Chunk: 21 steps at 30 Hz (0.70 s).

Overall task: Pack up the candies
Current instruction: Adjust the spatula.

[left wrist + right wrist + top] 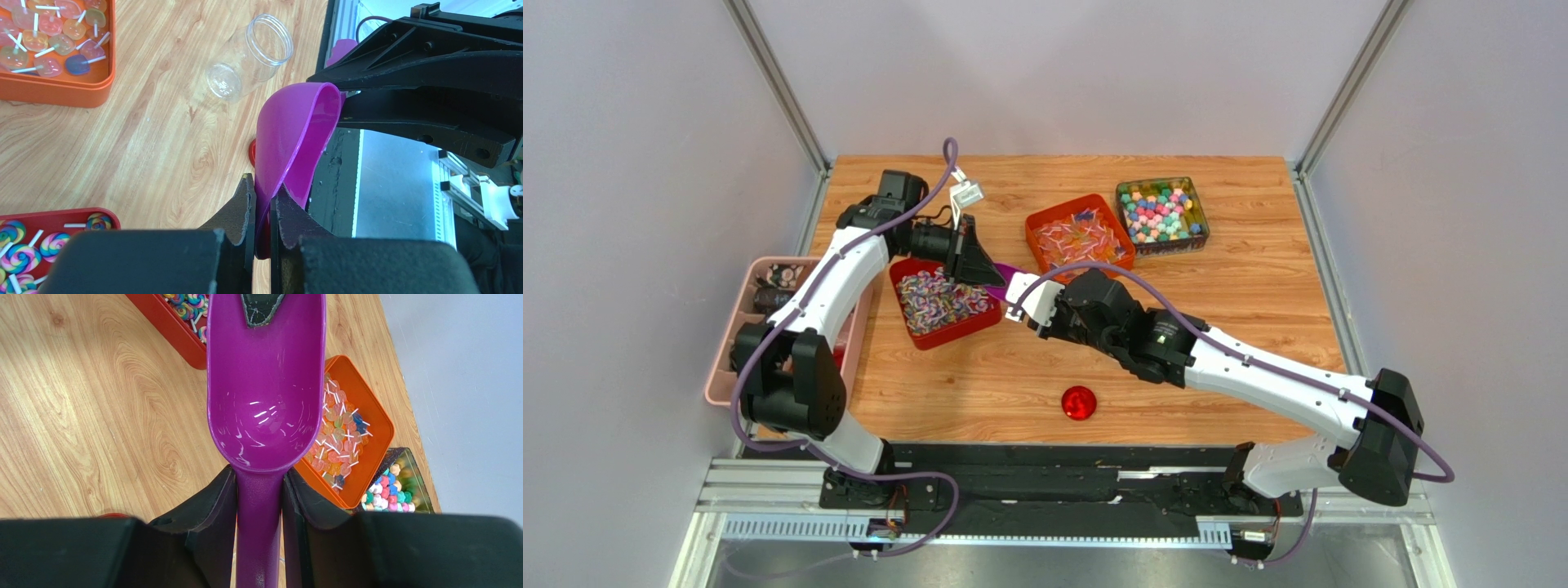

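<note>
Empty purple scoop [264, 386] is clamped at handle by right jaws, at rim by left jaws. Clear jar [248, 58] on bench [1259, 306] unfilled; no candies [938, 300] packed yet.

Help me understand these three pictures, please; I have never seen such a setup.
Two robot arms are bolted at the near edge of a wooden table. One picture looks down from above; the other two come from a camera on each wrist. On the table are a red tray of swirl lollipops, an orange tray of clear lollipops, a box of small coloured candies, a red lid and an open clear jar. Both arms grip one empty purple scoop: the right end effector clamps its handle, and the left end effector pinches the bowl's rim.
</note>
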### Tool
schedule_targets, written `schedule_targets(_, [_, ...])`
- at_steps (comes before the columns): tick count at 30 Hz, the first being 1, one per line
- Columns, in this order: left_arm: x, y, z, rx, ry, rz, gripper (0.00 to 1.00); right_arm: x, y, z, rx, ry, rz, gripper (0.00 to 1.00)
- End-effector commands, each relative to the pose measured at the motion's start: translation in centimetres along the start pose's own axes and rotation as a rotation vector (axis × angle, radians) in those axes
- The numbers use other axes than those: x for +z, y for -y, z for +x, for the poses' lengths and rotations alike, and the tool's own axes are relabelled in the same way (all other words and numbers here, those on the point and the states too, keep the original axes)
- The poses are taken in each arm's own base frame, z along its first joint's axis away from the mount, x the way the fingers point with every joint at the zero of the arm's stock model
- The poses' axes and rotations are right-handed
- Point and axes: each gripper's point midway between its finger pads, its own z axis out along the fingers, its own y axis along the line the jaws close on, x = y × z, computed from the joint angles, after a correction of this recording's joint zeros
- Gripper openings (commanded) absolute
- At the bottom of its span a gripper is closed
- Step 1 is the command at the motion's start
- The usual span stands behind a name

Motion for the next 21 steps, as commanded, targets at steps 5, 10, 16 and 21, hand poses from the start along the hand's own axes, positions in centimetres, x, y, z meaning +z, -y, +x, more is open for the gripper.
schedule_targets(5, [0.2,-0.2,-0.7,0.040,0.006,0.015,0.00,-1.1,3.0,-4.3,0.025,0.133,0.097,0.46])
schedule_targets(10, [0.3,-0.2,-0.7,0.027,0.007,0.029,0.00,-1.6,3.2,-4.1,0.007,0.143,0.112,0.52])
schedule_targets(16, [0.2,0.0,-1.0,0.015,0.014,0.043,0.00,-0.9,2.7,-3.4,-0.014,0.122,0.101,0.53])
schedule_targets(21, [-0.1,0.1,-1.2,0.013,0.022,0.048,0.00,0.2,2.1,-2.5,-0.039,0.086,0.091,0.53])
